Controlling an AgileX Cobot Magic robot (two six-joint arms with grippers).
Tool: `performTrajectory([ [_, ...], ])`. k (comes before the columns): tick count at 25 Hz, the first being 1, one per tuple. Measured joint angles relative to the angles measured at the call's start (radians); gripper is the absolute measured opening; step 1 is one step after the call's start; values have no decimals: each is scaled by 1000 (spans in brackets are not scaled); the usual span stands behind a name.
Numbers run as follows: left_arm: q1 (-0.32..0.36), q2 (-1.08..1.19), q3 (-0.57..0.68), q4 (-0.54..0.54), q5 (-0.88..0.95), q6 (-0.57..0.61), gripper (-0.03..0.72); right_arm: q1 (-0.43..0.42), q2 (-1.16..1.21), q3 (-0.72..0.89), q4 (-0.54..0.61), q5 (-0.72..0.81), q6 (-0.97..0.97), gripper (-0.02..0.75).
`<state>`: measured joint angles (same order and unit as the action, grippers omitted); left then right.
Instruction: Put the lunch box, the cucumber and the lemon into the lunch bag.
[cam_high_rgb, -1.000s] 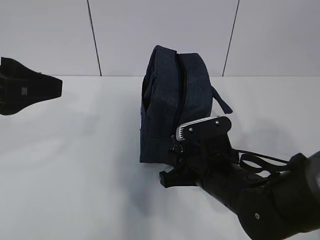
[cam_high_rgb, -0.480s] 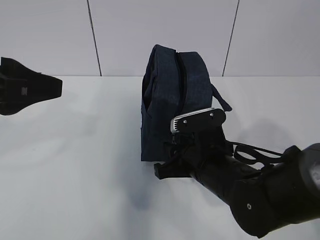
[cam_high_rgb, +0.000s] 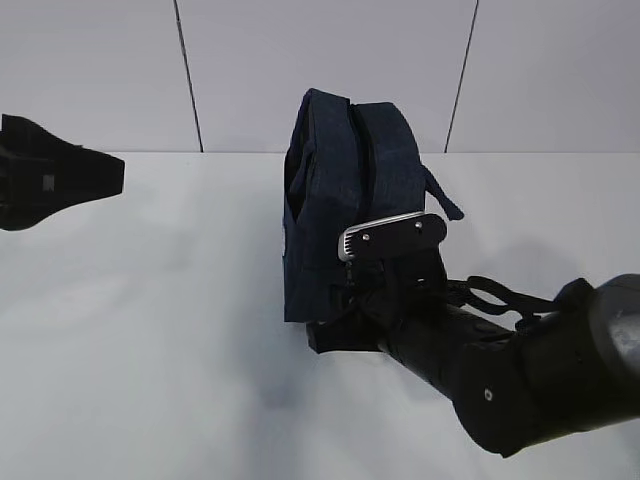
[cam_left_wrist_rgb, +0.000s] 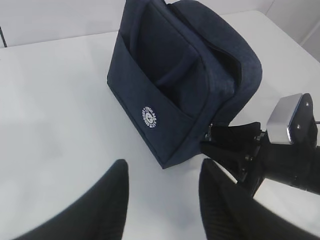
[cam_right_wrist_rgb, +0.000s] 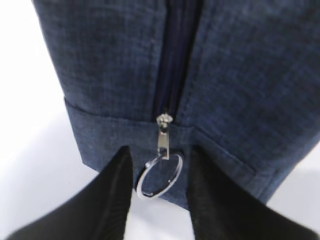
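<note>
Sitting between the right gripper (cam_right_wrist_rgb: 159, 192) fingers, spread apart, is the silver ring pull (cam_right_wrist_rgb: 159, 181). The closed zipper (cam_right_wrist_rgb: 172, 55) runs straight ahead up the lunch bag (cam_high_rgb: 345, 200). The left gripper (cam_left_wrist_rgb: 162, 197), also parted, is kept well off.

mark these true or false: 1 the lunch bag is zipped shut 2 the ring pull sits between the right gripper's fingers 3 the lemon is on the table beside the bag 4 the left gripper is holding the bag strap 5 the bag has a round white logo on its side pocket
1. True. The lunch bag has its zipper closed, with the slider at the bottom end.
2. True. The ring pull hangs between the fingers of the right gripper, which are not yet clamped on it.
3. False. No lemon shows in any view.
4. False. The left gripper hovers open over the table, apart from the bag.
5. True. The round white logo is on the side pocket.
</note>
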<state>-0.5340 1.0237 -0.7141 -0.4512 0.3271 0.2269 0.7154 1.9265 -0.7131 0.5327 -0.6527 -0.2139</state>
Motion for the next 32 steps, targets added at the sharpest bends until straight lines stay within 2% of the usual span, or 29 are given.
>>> performTrajectory([
  [3, 0, 0, 0, 0, 0, 0, 323, 0, 0, -11, 4, 16, -2, 236],
  [8, 0, 0, 0, 0, 0, 0, 323, 0, 0, -13, 6, 65, -2, 37],
  [9, 0, 0, 0, 0, 0, 0, 323, -1, 0, -13, 6, 80, -2, 20],
  [22, 0, 0, 0, 0, 0, 0, 323, -1, -9, -17, 6, 113, -4, 20],
  [32, 0, 0, 0, 0, 0, 0, 323, -2, -99, -17, 9, 290, -96, 20],
])
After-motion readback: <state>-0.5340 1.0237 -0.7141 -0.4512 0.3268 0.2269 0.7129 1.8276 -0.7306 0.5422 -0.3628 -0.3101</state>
